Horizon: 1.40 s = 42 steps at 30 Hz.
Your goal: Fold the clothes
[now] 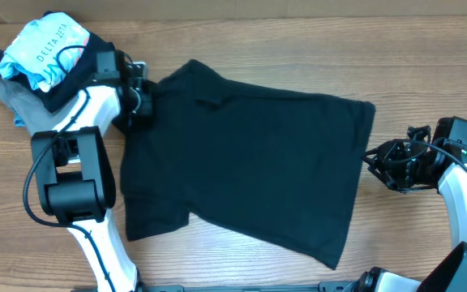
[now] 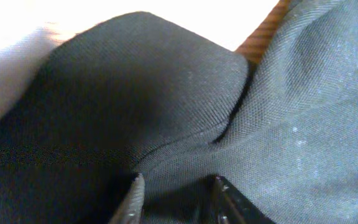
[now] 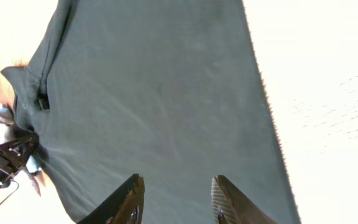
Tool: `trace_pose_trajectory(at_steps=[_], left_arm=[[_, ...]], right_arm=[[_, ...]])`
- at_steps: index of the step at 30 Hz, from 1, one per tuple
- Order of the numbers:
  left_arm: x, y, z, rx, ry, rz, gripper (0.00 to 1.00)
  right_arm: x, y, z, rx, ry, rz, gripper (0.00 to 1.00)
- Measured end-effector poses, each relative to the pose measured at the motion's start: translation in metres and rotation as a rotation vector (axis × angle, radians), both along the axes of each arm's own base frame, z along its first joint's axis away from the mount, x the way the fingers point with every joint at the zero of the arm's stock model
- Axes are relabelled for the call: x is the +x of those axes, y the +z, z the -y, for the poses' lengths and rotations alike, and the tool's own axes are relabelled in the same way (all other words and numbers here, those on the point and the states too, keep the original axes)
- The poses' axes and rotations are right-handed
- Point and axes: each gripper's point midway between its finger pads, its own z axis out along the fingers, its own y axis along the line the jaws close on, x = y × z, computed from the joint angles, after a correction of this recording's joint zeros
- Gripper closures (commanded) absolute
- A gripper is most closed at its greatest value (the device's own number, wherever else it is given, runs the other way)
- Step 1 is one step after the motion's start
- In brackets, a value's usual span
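Observation:
The clothes (image 1: pixel 242 158), one plain black garment, lie spread flat across the middle of the wooden table, collar toward the top left. My left gripper (image 1: pixel 140 101) is down at the garment's upper left edge, by the sleeve. In the left wrist view its jaws (image 2: pixel 178 180) stand apart with a raised fold of the black fabric (image 2: pixel 148 93) right ahead and cloth lying between the fingertips. My right gripper (image 1: pixel 371 162) hovers at the garment's right edge. It is open (image 3: pixel 179 178), nothing between its fingers, and the black cloth (image 3: pixel 160 93) stretches out beyond them.
A light-blue printed shirt (image 1: pixel 47 45) is piled on a grey garment (image 1: pixel 14 97) at the table's top left corner, just behind my left arm. Bare wood (image 1: pixel 428 73) shows to the right of the black garment and along the far edge.

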Motion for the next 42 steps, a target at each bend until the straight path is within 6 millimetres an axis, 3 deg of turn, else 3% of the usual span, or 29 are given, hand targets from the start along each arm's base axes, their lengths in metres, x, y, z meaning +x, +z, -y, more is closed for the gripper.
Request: trace_pose_trajectory(at_steps=[4,9,11,14,18,22,26,30,31,35,38,42], left_arm=[[0.002,0.016,-0.01,-0.008,0.028,-0.047,0.29],[0.007,0.068,-0.011,-0.008,0.022,-0.076,0.22],[0.0,0.091,-0.01,-0.01,0.023,-0.111,0.27],[-0.012,0.122,-0.011,-0.001,0.026,-0.151,0.46],[-0.031,0.161,-0.013,0.018,0.027,-0.189,0.46],[-0.054,0.184,-0.018,0.038,0.053,-0.223,0.46],[-0.093,0.205,-0.041,0.097,0.163,-0.295,0.52],[-0.117,0.229,-0.059,0.089,0.291,-0.263,0.56],[-0.134,0.231,-0.064,0.09,0.337,-0.284,0.56],[-0.167,0.216,-0.072,0.106,0.413,-0.342,0.47],[-0.189,0.176,-0.079,0.088,0.483,-0.404,0.36],[-0.22,0.12,-0.081,-0.037,0.552,-0.483,0.34]], right_arm=[[-0.001,-0.001,-0.003,-0.001,0.005,-0.012,0.55],[-0.012,-0.007,-0.008,-0.023,0.021,-0.073,0.52],[-0.016,-0.009,-0.008,-0.033,0.023,-0.091,0.52],[-0.018,-0.01,-0.007,-0.044,0.022,-0.101,0.51],[-0.017,-0.011,-0.005,-0.052,0.021,-0.098,0.51],[-0.02,-0.012,-0.006,-0.055,0.034,-0.108,0.51],[-0.025,-0.012,-0.008,-0.051,0.048,-0.125,0.51],[-0.026,-0.012,-0.008,-0.052,0.053,-0.124,0.5],[-0.026,-0.012,-0.008,-0.052,0.054,-0.124,0.5],[-0.026,-0.013,-0.008,-0.052,0.056,-0.124,0.5],[-0.027,-0.013,-0.009,-0.052,0.057,-0.125,0.48],[-0.026,-0.013,-0.008,-0.055,0.06,-0.121,0.45]])
